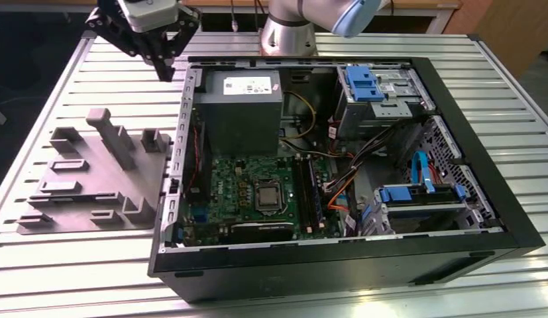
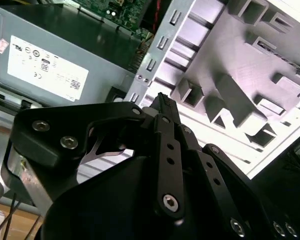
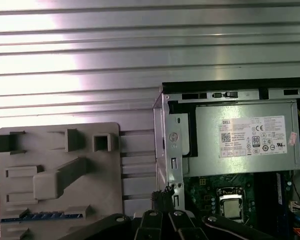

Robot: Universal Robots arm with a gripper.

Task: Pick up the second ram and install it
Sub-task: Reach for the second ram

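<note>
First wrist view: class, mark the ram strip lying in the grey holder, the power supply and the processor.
second ram [image 3: 40, 216], first wrist view, middle of the blue strip.
power supply [image 3: 207, 150], first wrist view, bare grey face beside its label.
processor [image 3: 231, 206], first wrist view, centre of its metal lid.

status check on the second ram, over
claw shut, empty, at the computer case edge by the power supply. second ram in gray holder tray, not yet picked. path between looks clear.
</note>
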